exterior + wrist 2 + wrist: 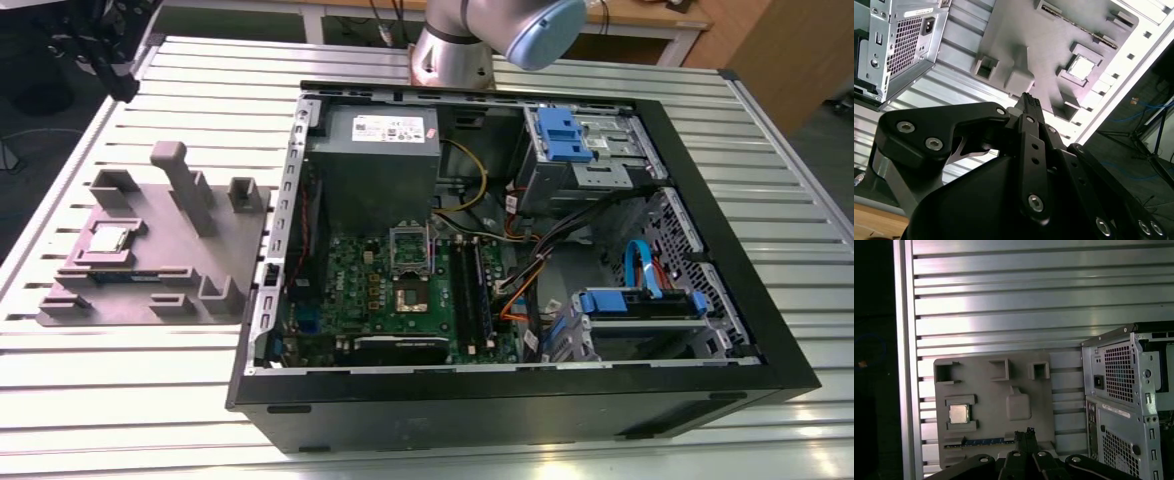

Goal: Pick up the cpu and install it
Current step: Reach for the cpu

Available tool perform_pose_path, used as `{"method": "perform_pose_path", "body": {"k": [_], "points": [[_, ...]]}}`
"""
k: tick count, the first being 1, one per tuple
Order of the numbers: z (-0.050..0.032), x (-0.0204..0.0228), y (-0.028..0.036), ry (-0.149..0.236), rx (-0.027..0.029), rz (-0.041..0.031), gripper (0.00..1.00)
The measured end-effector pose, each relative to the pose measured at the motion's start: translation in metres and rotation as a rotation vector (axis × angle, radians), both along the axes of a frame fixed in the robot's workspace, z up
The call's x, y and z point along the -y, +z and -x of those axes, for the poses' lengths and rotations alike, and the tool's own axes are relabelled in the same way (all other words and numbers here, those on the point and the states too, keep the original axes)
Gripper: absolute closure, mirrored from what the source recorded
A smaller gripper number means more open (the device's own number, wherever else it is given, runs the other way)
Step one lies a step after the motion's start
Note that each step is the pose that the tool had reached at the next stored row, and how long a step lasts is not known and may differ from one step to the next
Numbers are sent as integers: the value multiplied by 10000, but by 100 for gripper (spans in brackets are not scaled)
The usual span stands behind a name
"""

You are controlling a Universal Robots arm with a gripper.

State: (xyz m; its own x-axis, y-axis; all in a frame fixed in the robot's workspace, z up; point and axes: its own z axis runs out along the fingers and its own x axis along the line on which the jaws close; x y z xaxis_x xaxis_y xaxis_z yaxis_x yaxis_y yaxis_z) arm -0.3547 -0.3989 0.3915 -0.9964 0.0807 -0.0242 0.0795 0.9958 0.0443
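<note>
Lying flat in a square recess, the cpu [107, 240], a small square chip with a shiny silver metal top and a thin pale rim, is untouched and not yet picked up. The recess belongs to a grey moulded fixture block [167, 255] with raised posts and pockets. The block rests on the slatted aluminium table [134, 400], to the exterior view's left of the open black computer case [534, 410]. Inside the case, the dark square motherboard socket [410, 296] sits uncovered and without a chip, with cable bundles close by.

In both wrist views the black linkage gripper [1024, 434] hangs above the block, well apart from the cpu [959, 413]. Its tips are pressed together and hold nothing.

Risks, as judged from this state:
- The recess walls sit close around the chip, so an off-centre approach could land a finger on a wall or on the shiny lid and tip the chip.
- The tall post on the block stands near the approach path and could be struck.
- A skewed grasp would carry through to the socket, where misalignment may damage the contacts.
- The cables beside the socket could snag the gripper.
</note>
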Motion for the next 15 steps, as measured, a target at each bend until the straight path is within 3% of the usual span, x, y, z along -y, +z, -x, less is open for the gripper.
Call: {"method": "perform_pose_path", "body": {"k": [15], "points": [[89,0,0,-35,0,0,90]]}}
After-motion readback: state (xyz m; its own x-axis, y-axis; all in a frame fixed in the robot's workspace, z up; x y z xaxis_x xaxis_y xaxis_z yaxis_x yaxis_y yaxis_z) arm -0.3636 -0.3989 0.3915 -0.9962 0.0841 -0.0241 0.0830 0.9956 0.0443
